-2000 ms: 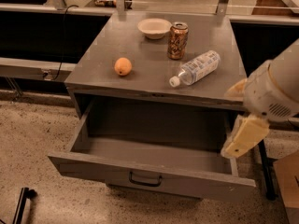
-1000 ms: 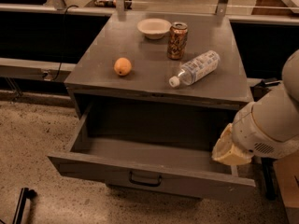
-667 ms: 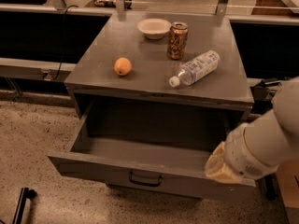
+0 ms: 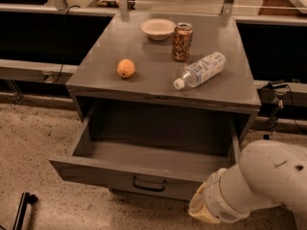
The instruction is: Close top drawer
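Gripper (image 4: 200, 209) arm-hidden, before top drawer (image 4: 100, 175)

Dim, warm light from overhead. Soft sheen on the grey metal cabinet surface (image 4: 144, 56). Inside of the wide grey top drawer (image 4: 96, 176) sits in deep shadow (esp. back wall). Cream gripper (image 4: 204, 207), low right by drawer front, dull-lit; pale highlights on white arm (image 4: 268, 176).
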Robot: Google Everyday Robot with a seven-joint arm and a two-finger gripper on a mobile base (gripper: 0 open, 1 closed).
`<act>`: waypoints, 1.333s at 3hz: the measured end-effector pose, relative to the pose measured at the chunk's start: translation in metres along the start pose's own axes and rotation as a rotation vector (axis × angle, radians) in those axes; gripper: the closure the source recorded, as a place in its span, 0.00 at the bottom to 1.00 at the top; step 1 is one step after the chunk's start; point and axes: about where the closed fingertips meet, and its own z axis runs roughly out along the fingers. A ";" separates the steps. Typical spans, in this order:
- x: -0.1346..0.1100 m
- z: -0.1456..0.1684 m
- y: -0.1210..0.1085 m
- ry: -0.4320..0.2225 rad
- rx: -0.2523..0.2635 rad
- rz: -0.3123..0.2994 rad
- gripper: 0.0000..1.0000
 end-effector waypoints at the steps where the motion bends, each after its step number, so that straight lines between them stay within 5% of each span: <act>1: 0.006 0.039 0.006 0.021 -0.005 0.021 1.00; 2: 0.007 0.064 -0.004 0.039 0.042 0.046 1.00; 4: 0.003 0.064 -0.057 0.037 0.163 0.067 1.00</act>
